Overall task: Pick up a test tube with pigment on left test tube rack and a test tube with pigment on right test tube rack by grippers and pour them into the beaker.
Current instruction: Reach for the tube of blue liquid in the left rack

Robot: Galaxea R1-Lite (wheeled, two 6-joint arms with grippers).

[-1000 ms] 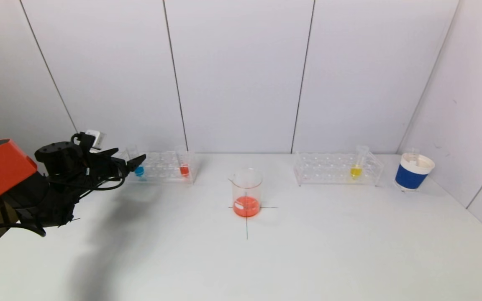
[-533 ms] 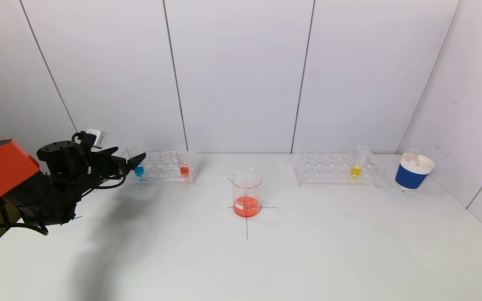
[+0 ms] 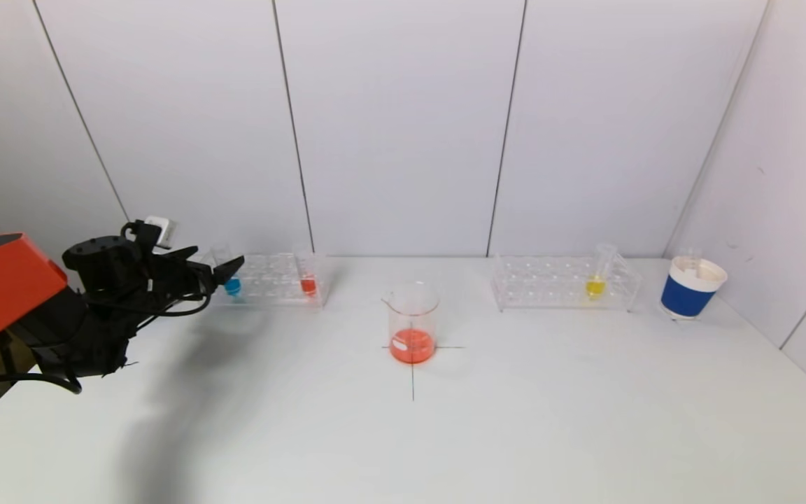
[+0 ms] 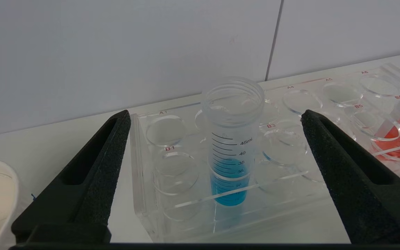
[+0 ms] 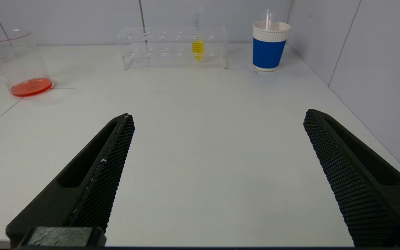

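Landmark: beaker (image 3: 413,323), upright at the middle of the tabletop (image 3: 515,420) on a drawn cross, with a shallow layer of orange-red liquid at its bottom.

Left test tube rack (image 3: 273,280): clear plastic, left of the beaker and farther back, near the wall. It carries a blue test tube (image 3: 232,283) toward its outer end and a red test tube (image 3: 308,282) at the end nearer the beaker; both stand upright.

Left gripper (image 3: 217,267): level with the left rack's outer end, jaws wide apart. In the left wrist view the blue tube sits between the two fingers (image 4: 96,173), touching neither. Nothing held.

Right test tube rack (image 3: 564,282): right of the beaker, also farther back. One yellow test tube (image 3: 595,283) stands in it, toward the end away from the beaker.

Blue paper cup (image 3: 690,287): beyond the right rack, farthest from the beaker.

Right gripper (image 5: 217,180): seen only in its own wrist view, jaws wide apart, well above bare tabletop, well short of the right rack. Holds nothing.
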